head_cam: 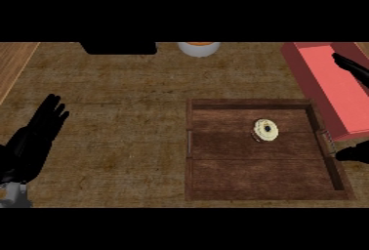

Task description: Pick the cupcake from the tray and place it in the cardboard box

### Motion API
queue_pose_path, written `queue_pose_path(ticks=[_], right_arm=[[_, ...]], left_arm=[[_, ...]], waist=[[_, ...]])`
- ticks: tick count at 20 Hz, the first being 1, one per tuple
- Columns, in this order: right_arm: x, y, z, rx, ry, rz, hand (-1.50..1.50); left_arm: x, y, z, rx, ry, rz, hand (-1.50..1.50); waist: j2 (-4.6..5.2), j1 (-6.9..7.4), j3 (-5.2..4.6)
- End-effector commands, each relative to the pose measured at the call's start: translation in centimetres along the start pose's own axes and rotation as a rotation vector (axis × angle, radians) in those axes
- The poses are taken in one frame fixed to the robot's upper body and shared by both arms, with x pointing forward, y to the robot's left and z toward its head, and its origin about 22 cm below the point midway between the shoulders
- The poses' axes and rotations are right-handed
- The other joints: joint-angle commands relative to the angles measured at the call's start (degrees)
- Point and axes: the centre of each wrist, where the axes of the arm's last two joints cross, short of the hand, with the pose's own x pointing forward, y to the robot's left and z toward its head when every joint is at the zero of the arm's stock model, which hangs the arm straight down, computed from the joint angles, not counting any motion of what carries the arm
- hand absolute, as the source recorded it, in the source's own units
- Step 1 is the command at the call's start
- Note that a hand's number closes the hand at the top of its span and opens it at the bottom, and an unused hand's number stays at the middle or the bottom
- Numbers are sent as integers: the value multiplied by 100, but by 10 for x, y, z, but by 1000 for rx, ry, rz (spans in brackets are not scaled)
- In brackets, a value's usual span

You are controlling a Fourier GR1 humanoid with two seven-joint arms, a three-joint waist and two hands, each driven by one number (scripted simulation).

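Right hand [353, 152] cut off beside tray [216, 185], cupcake [265, 130] inside

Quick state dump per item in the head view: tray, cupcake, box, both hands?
wooden tray: flat on the counter, holds only the cupcake.
cupcake: on the tray, untouched.
red box: open at the right edge, nothing visible inside.
left hand: open, fingers straight, resting at the left edge.
right hand: mostly out of frame by the box, grip unclear.
white cup: at the far edge, orange inside.
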Motion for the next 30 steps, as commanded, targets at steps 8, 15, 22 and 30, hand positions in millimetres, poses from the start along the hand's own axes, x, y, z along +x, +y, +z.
queue_pose_path(ticks=[8,15,22,30], right_arm=[[64,28,-42,340,275,273,-150],[68,40,-58,428,382,212,-150],[68,59,-74,489,442,250,-150],[36,66,-57,483,409,234,-150]], left_arm=[[7,1,-13,-1,8,1,0],[7,11,-1,-9,-1,18,0],[2,4,4,-9,6,0,0],[-9,6,3,-5,4,20,0]], waist=[[24,61,12],[18,37,17],[19,36,17],[21,23,19]])
